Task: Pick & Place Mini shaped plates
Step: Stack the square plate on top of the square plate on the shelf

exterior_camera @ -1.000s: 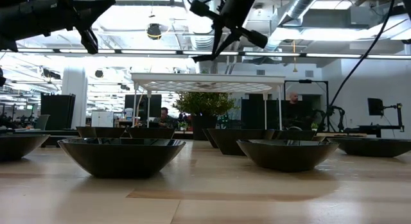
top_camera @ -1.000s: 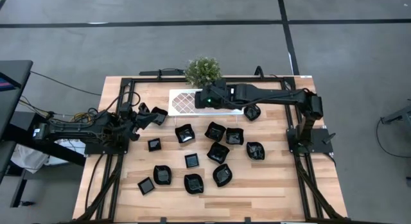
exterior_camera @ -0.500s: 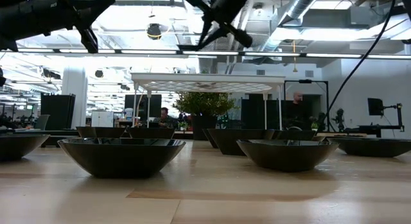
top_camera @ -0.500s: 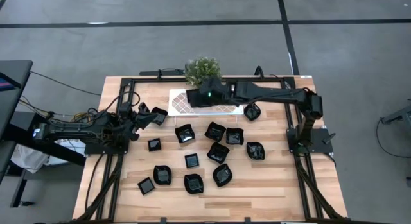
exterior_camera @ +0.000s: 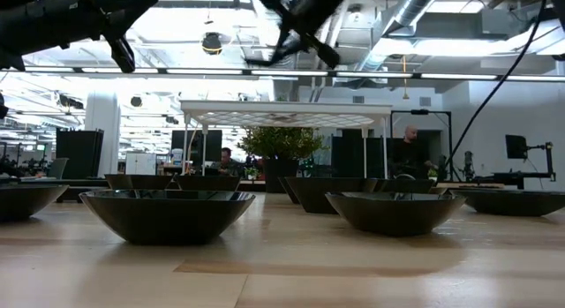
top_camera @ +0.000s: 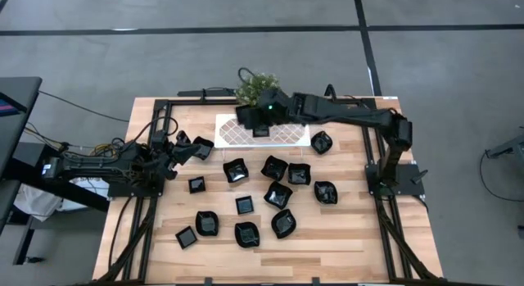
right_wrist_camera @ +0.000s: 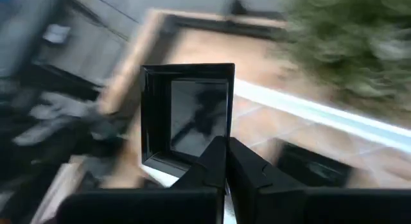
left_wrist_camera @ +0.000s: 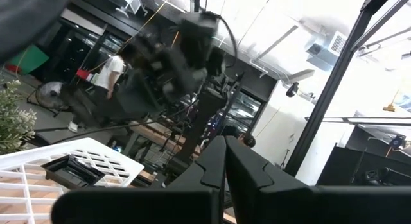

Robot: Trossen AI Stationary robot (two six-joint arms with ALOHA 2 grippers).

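Observation:
Over the left part of the white lattice tray (top_camera: 288, 137), close to the plant (top_camera: 258, 88), my right gripper (top_camera: 246, 115) is shut on a square black mini plate (right_wrist_camera: 186, 112). Another black plate (top_camera: 260, 132) lies flat on the tray. Several more black plates (top_camera: 278, 194) rest on the wooden table. At the table's left, my left gripper (top_camera: 178, 148) is shut with nothing between its fingers, beside a plate (top_camera: 201, 147). My right gripper pinches the square plate's rim on one side (right_wrist_camera: 196, 161) between its two fingers. They come at it slanting downward. The plate is lifted clear above the tray, tilted, its hollow facing the wrist camera.
The plant stands just behind the tray's far edge, close to the right gripper. A black frame (top_camera: 164, 106) runs along the table's edges. The loose plates crowd the table's middle and near part. In the low view the tray (exterior_camera: 282, 105) stands raised on thin legs.
My right gripper has moved toward the table's left and far edges, over the tray toward the plant, and risen slightly. It has rolled about its wrist, turning the held plate with it. It has stayed shut on the plate.

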